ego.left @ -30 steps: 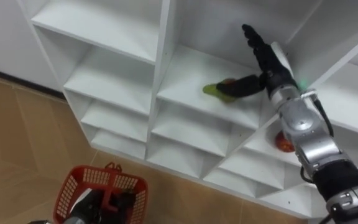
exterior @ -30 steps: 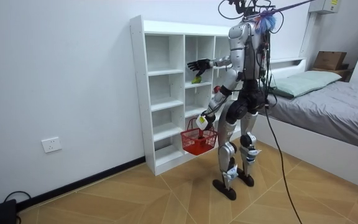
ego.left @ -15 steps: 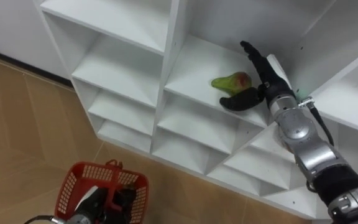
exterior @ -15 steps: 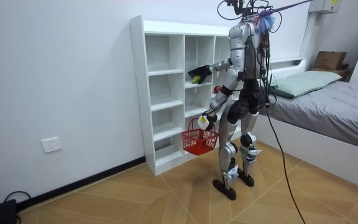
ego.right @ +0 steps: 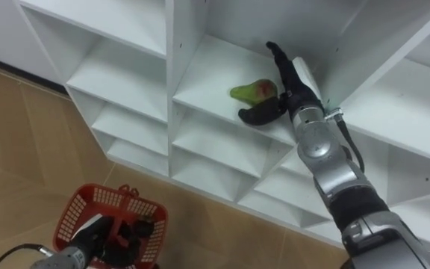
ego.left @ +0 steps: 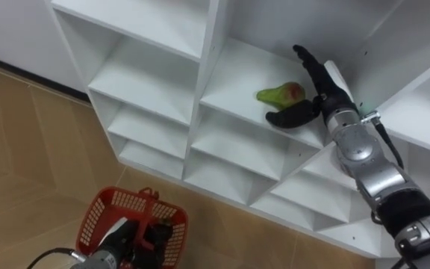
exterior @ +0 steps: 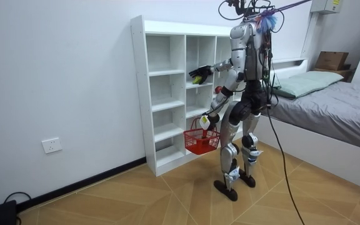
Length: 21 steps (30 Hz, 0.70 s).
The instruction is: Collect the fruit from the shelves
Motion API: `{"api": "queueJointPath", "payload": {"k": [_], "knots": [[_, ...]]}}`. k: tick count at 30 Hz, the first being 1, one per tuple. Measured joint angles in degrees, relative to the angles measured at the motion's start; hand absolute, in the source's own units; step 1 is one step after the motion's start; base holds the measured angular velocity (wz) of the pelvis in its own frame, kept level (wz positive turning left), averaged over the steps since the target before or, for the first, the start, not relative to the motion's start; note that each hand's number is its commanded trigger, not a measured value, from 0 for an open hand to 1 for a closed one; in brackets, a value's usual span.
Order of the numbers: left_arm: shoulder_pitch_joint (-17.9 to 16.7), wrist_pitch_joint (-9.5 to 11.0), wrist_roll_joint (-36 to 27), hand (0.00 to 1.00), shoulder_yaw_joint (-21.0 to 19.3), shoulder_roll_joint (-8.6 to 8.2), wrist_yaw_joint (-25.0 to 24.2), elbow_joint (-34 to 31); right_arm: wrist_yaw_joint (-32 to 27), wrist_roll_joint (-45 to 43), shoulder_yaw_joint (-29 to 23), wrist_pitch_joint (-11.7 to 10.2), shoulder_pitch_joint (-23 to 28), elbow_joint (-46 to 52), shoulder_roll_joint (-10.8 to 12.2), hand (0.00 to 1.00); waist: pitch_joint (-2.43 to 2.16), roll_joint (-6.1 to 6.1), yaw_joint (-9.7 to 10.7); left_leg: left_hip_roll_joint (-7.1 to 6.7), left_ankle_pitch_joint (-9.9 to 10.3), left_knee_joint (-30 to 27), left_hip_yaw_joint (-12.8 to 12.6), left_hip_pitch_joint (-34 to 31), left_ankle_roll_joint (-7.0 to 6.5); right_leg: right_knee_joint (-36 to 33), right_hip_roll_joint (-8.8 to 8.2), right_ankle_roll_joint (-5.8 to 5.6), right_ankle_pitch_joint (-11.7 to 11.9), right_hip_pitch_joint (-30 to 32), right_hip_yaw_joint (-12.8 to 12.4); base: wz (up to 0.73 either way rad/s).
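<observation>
A green pear with a red blush (ego.left: 281, 94) lies on a middle shelf of the white closet (ego.left: 163, 82). My right hand (ego.left: 318, 86) is open just to the pear's right, fingers straight and pointing into the compartment. Its thumb lies in front of the fruit, touching it or nearly so. Low at the left, my left hand (ego.left: 128, 240) is shut on the handle of a red plastic basket (ego.left: 99, 209), which hangs below the shelves. In the room view I stand upright facing the closet (exterior: 167, 94), right hand (exterior: 197, 73) reaching in and the basket (exterior: 200, 142) at knee height.
The closet's other compartments in sight hold nothing but a red fruit in one to the right of the pear's. Wooden floor (ego.left: 21, 149) lies below and to the left of it. A bed (exterior: 330, 100) stands behind me at the room view's right, and a white wall (exterior: 61, 75) runs along its left.
My right hand came down from a raised reach to sit beside the pear, then held there. The eye view has shifted a little. The basket stays in my left hand.
</observation>
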<state>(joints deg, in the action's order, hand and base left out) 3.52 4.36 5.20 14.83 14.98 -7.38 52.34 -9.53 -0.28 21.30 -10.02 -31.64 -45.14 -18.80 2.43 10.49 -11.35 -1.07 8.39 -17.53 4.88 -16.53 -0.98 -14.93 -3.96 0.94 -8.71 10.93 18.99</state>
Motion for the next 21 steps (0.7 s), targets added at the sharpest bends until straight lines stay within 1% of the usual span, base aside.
{"api": "queueJointPath", "payload": {"k": [7,8,10,13,15,21], "knots": [[0.42,0.01,-0.01,1.00,-0.01,0.24,-0.57,0.00,0.45,0.03,0.00,-0.46,0.01,-0.10,-0.10,0.00,0.12,0.06,0.01,-0.02,0.00,0.00,-0.05,-0.05,0.00,0.02,0.00,0.00,0.00,0.08,-0.01,0.00],[0.45,0.01,-0.03,1.00,-0.01,0.24,-0.57,0.00,0.45,0.03,0.00,-0.81,-0.04,-0.48,-0.10,0.00,0.14,0.10,0.01,-0.35,0.00,0.00,-0.03,-0.05,0.00,0.01,0.00,0.00,0.00,0.08,-0.02,0.00],[0.46,0.01,-0.03,1.00,0.00,0.24,-0.57,0.00,0.45,0.03,0.00,-1.31,-0.19,-1.22,-0.10,0.00,0.19,0.20,0.00,-0.38,-0.02,0.01,0.03,-0.05,0.00,0.01,0.00,0.00,0.00,0.08,-0.03,0.00],[0.46,0.01,0.00,1.00,-0.06,0.25,-0.57,0.00,0.73,0.04,-0.02,-1.43,-0.34,-1.53,-0.10,0.00,0.41,0.57,-0.02,-0.45,-0.13,0.19,0.05,-0.07,0.01,0.00,-0.04,0.00,0.00,0.21,-0.08,0.00],[0.46,0.01,-0.01,1.00,-0.01,0.24,-0.57,0.01,1.39,0.13,0.01,-1.49,-0.34,-1.76,-0.10,0.00,0.49,0.76,-0.02,-0.49,-0.14,0.21,0.15,-0.10,0.01,0.00,-0.02,0.00,0.00,0.27,-0.18,0.00],[0.52,-0.02,-0.01,1.00,-0.01,0.24,-0.55,0.04,5.50,1.31,0.07,-1.44,-0.35,-2.60,-0.21,0.00,0.44,0.87,-0.02,-0.51,-0.20,0.19,0.17,-0.22,0.05,-0.04,0.00,0.02,0.01,0.51,-0.30,0.00]]}}
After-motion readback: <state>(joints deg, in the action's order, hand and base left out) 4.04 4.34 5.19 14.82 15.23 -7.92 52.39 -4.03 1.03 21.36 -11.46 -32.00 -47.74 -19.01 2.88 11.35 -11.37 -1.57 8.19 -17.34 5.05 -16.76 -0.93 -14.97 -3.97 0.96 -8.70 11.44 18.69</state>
